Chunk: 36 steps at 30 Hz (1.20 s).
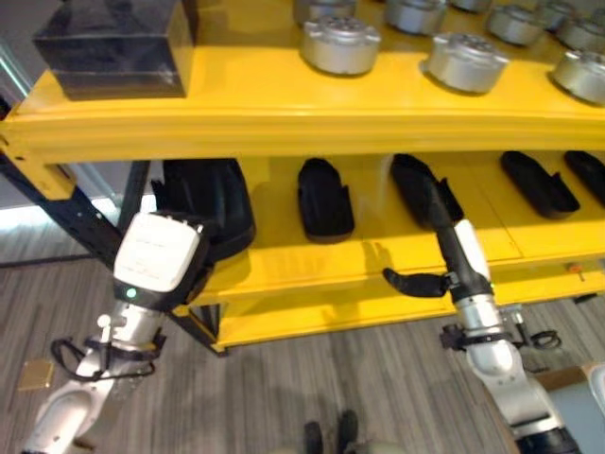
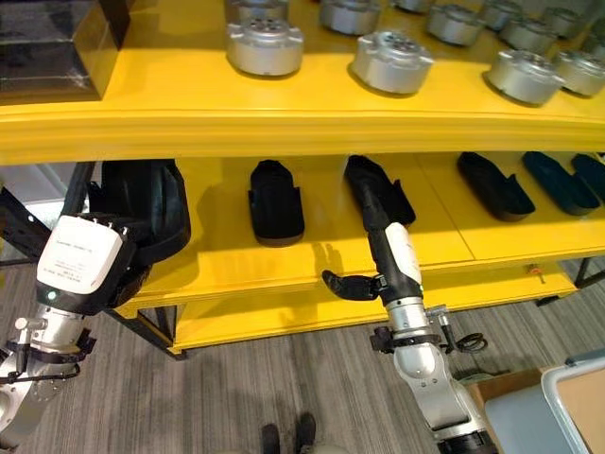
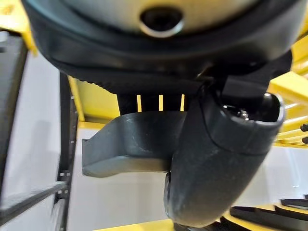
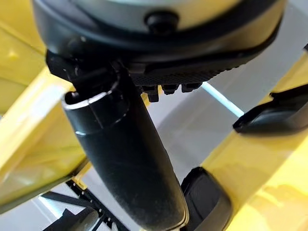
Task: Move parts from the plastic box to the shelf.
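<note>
Your left hand [image 3: 211, 159] is at the left end of the middle level of the yellow shelf [image 1: 284, 118], with a large black part [image 1: 213, 203] in it. The left wrist view shows the thumb curled over a dark grey edge of that part, so the hand is closed on it. The part sits at the front left corner of that level, partly behind the hand's white back cover.

Your right hand [image 1: 444, 232] reaches into the same level further right. Its fingers lie straight along a narrow black part [image 1: 421, 184] but above it, with the thumb held out to the side and away from it. The hand is open and grips nothing.

The shelf is a yellow steel rack with dark diagonal braces at its left end. It stands on grey wood-pattern flooring. A blue-rimmed box corner [image 2: 577, 397] shows at the lower right, beside your right arm.

Count on the middle level in the left eye view: 1 large black part at your left hand, then 4 narrow black parts, including the 1 under your right hand. Another of these [image 1: 324, 197] lies between your 2 hands. The right eye view shows 3 to the right [image 2: 494, 184] [image 2: 560, 182].

On the top level, at least 7 round silver parts [image 1: 340, 43] stand in 2 rows, some cut off at the picture edge. 2 black blocks sit at the left end.
</note>
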Motion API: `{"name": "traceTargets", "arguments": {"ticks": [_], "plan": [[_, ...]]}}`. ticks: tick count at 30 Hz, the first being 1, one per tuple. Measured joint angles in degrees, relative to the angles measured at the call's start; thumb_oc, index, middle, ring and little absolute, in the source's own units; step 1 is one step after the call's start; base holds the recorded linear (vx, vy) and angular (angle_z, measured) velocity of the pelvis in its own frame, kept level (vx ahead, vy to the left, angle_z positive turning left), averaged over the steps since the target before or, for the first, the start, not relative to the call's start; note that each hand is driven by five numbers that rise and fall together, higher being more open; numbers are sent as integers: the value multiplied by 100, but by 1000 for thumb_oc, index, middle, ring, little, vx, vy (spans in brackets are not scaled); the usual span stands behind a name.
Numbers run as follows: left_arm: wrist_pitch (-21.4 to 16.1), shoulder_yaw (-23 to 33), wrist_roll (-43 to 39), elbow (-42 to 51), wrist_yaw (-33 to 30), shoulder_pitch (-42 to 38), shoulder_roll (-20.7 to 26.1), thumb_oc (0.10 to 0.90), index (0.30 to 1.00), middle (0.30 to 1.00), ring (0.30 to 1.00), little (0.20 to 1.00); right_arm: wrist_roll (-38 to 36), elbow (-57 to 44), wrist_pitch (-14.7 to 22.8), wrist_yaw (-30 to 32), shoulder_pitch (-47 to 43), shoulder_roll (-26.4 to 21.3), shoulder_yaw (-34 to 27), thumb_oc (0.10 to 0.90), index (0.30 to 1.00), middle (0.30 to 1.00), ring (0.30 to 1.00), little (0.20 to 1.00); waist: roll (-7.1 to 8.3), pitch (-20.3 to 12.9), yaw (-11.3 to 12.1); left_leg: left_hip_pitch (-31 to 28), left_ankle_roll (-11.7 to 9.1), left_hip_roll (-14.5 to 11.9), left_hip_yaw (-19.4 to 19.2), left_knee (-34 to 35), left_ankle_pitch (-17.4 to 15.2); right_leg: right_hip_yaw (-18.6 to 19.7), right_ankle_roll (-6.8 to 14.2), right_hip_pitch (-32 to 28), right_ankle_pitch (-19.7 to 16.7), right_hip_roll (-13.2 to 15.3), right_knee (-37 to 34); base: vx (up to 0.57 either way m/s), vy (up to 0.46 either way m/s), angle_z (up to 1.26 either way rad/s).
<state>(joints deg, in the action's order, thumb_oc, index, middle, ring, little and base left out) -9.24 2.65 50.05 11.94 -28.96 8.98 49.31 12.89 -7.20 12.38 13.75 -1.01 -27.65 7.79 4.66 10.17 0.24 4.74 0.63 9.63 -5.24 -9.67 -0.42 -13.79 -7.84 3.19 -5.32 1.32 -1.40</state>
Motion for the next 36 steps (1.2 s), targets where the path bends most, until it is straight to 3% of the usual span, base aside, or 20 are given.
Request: {"name": "traceTargets", "arguments": {"ticks": [1, 2, 3, 4, 5, 6, 7, 8, 9, 10, 11, 12, 13, 17, 19, 23, 28, 36], "plan": [[-11, -19, -25, 11, 6, -8, 6, 400, 300, 300, 300, 300, -13, 21, 2, 1, -62, -20, 2, 900, 1000, 1000, 1000, 1000, 127, 34, 87, 369, -13, 10, -12, -753, -221, 55, 311, -44, 6, 232, 13, -39, -29, 20], [-67, -40, -20, 11, 48, -12, 70, 400, 300, 300, 300, 300, -16, 20, 5, 4, -95, -26, -10, 900, 1000, 1000, 1000, 1000, 135, 40, 110, 615, -108, -286, 86, -1245, -467, 74, 366, -36, -3, 284, 9, -4, 3, 12], [-141, -64, -23, 33, 54, -45, 9, 400, 300, 300, 300, 300, -16, 10, 30, 1, -189, -182, -17, 900, 1000, 1000, 1000, 1000, -108, 72, 74, 437, -359, -998, 221, -659, -535, -8, 679, -70, 162, 274, 210, -1, 40, 35], [-168, -97, -30, 43, 57, -127, -82, 400, 300, 300, 300, 300, -14, 8, 57, 4, -212, -255, -31, 900, 1000, 1000, 1000, 1000, -228, 148, -2, 30, -354, -861, 301, -62, -338, -93, 678, -154, 259, 318, 281, 41, 119, 47], [-168, -98, -34, 44, 57, -254, -57, 400, 300, 300, 300, 300, -15, 2, 66, 9, -229, -255, -43, 900, 1000, 1000, 1000, 1000, 100, 205, -15, 60, -582, -670, 169, -115, -267, -118, 702, -326, 119, 657, -64, 56, 128, 39], [-173, -95, -38, 55, 45, -349, -62, 400, 300, 300, 300, 300, -15, 4, 64, 16, -264, -187, -72, 900, 1000, 1000, 1000, 1000, 197, 259, -11, 128, -379, -844, -160, -412, -431, -151, 805, -421, -28, 761, -203, 90, 187, 42], [-227, -115, -35, 30, 54, -504, -21, 400, 300, 300, 300, 300, -14, 4, 82, 55, -210, -74, -137, 900, 1000, 1000, 1000, 1000, 264, 260, -79, 133, -407, -1480, -295, -468, -579, -263, 798, -436, -4, 782, -212, 92, 179, 46], [-236, -137, -41, 64, 54, -623, -39, 400, 300, 300, 300, 300, -15, 14, 81, 88, -190, 27, -234, 900, 1000, 1000, 1000, 1000, 241, 258, -172, 61, -564, -2239, -430, -185, -498, -327, 827, -451, 19, 715, -208, 93, 243, 51], [-239, -327, -156, 73, 51, -873, -44, 400, 300, 300, 300, 300, -17, 43, 73, 203, -190, 84, -372, 900, 1000, 1000, 1000, 1000, 131, 288, -240, -137, -1059, -3114, -223, 553, -119, -304, 960, -459, -5, 683, -205, 116, 231, 23], [-255, -398, -232, 93, 49, -914, -47, 400, 300, 300, 300, 300, -17, 44, 73, 217, -196, 74, -440, 900, 1000, 1000, 1000, 1000, 81, 308, -266, -322, -1138, -3210, -53, 834, -10, -265, 1030, -455, -41, 703, -209, 71, 174, -5], [-302, -531, -230, 122, 56, -953, -45, 400, 300, 300, 300, 300, -14, 41, 73, 260, -196, 3, -484, 900, 1000, 1000, 1000, 1000, -43, 300, -305, -522, -1167, -3148, 83, 1175, 77, -199, 1137, -501, -113, 837, -272, 73, 153, -12], [-388, -714, -223, 187, 68, -1019, -59, 400, 300, 300, 300, 300, -14, 34, 73, 304, -193, -151, -541, 900, 1000, 1000, 1000, 1000, -261, 292, -404, -669, -1054, -2993, 77, 1310, 167, -209, 1366, -597, -215, 862, -355, 114, 233, -18], [-535, -927, -205, 344, 119, -1038, 39, 400, 300, 300, 300, 300, -12, 69, 46, 337, -107, 18, -501, 900, 1000, 1000, 1000, 1000, -126, 250, -437, -834, -1455, -2596, 70, 1380, 418, -145, 1621, -627, -386, 1211, -356, 127, 236, -9], [-679, -1226, -204, 452, 258, -1037, 128, 400, 300, 300, 300, 300, 26, 0, 75, 315, -86, 179, -121, 900, 1000, 1000, 1000, 1000, -43, 192, -423, -1008, -1247, -2247, -64, 1389, 384, -240, 1444, -708, -566, 1323, -355, 51, 110, -19], [-710, -1226, -205, 454, 270, -1038, 162, 400, 300, 300, 300, 300, 40, 1, 91, 315, -171, 204, -68, 900, 1000, 1000, 1000, 1000, -45, 187, -408, -1017, -1203, -2214, -92, 1394, 359, -244, 1446, -703, -571, 1328, -354, 43, 94, -10], [-539, -1176, -253, 453, 342, -1039, 148, 400, 300, 300, 300, 300, 39, 2, 56, 325, -230, 249, -67, 900, 1000, 1000, 1000, 1000, -111, 84, -321, -1112, -1203, -2244, -241, 1418, 353, -106, 1703, -719, -387, 1306, -354, 20, 19, -12], [-439, -1126, -292, 454, 341, -1039, -87, 400, 300, 300, 300, 300, 38, 17, -37, 330, -88, 107, -64, 900, 1000, 1000, 1000, 1000, -329, -189, -348, -1118, -1223, -2378, -243, 1422, 363, -71, 1770, -718, -356, 1175, -357, 0, -3, -1], [-437, -1129, -423, 452, 342, -991, -125, 400, 300, 300, 300, 300, 37, 37, -43, 329, 17, 112, 86, 900, 1000, 1000, 1000, 1000, -89, -559, -391, -1088, -1224, -2460, -346, 1424, 367, 70, 1726, -601, -394, 1085, -360, -6, -18, -7]]}}
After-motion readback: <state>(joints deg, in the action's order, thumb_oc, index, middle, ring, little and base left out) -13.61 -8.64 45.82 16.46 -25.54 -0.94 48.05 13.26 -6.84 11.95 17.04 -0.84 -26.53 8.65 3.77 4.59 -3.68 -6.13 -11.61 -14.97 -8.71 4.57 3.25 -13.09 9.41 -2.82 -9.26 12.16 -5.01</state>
